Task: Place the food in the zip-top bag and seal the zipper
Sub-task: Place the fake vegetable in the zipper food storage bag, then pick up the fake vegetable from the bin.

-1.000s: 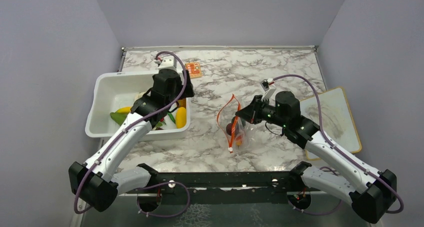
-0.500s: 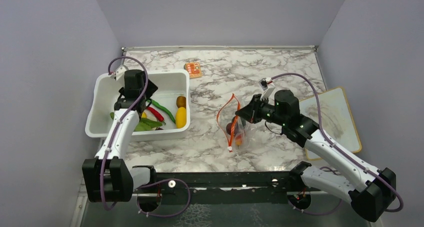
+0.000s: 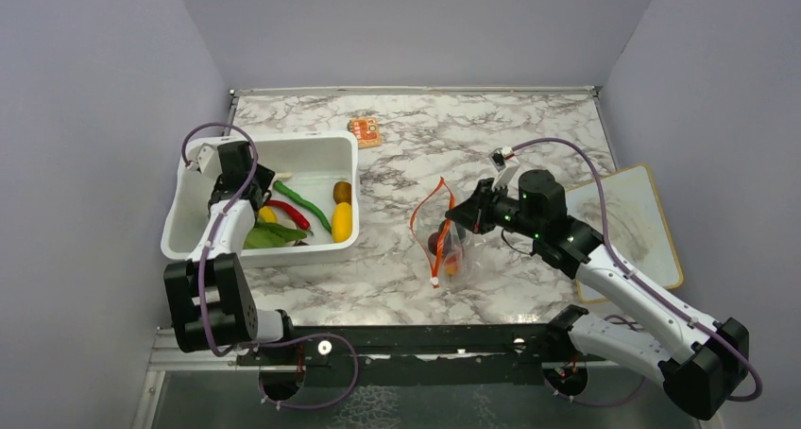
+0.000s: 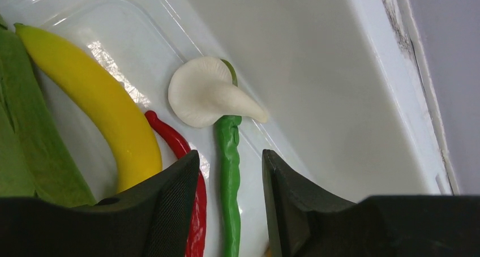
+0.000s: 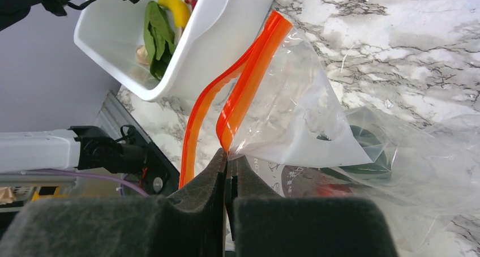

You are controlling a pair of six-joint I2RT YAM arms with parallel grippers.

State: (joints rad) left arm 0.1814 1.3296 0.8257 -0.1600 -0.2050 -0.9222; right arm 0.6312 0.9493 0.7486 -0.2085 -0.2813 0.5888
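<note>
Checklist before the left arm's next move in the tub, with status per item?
1. left gripper open: ok.
2. green chilli lined up between its jaws: ok.
3. Neighbours clear: not ok. The red chilli lies right beside it, and a white piece overlaps its end.
4. Height above the chilli: cannot tell.
5. right gripper shut on the zipper: ok.
6. zip-top bag mouth parted: ok.

At left the tub point(image 3: 312, 138) holds banana point(image 4: 102, 107) and chillies point(image 4: 228, 172) — right of it the bag point(image 5: 294, 118), food point(image 3: 439, 242) inside; board point(image 3: 635, 223) far right, packet point(image 3: 365, 131) behind tub.
</note>
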